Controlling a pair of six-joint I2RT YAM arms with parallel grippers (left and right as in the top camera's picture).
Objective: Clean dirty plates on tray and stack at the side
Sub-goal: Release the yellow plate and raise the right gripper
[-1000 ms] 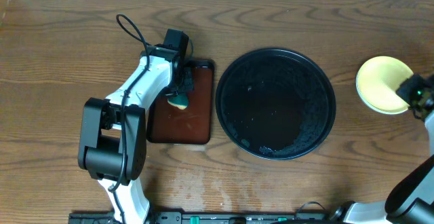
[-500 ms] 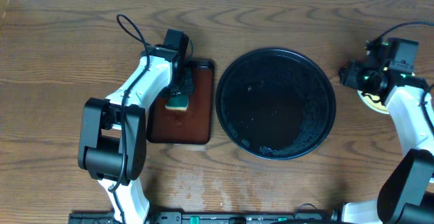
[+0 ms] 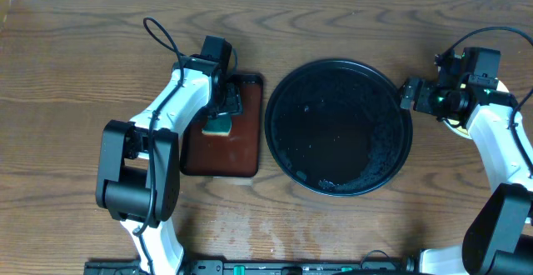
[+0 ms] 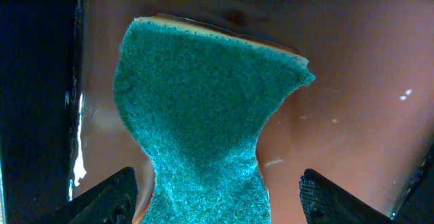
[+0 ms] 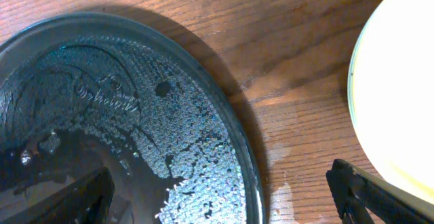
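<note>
The black round tray point(image 3: 339, 127) holds no plates; its wet floor point(image 5: 135, 115) shows only water beads. A pale yellow plate point(image 5: 400, 81) lies on the bare wood right of the tray, mostly hidden under my right arm in the overhead view point(image 3: 452, 124). My right gripper point(image 5: 227, 200) hangs open over the tray's right rim point(image 3: 408, 94), with nothing between its fingers. My left gripper point(image 4: 217, 207) is open above the green sponge point(image 4: 203, 108), which lies loose on the brown tray point(image 3: 241, 154) and touches neither finger.
The brown rectangular tray point(image 4: 352, 81) sits just left of the black tray, and the left arm point(image 3: 171, 108) reaches over it. A wet patch point(image 5: 285, 163) marks the wood between the black tray and the plate. Bare tabletop point(image 3: 67, 75) lies to the far left.
The left gripper has opened and let the sponge go onto the brown tray. The right gripper has opened and swung left from the yellow plate to the black tray's rim.
</note>
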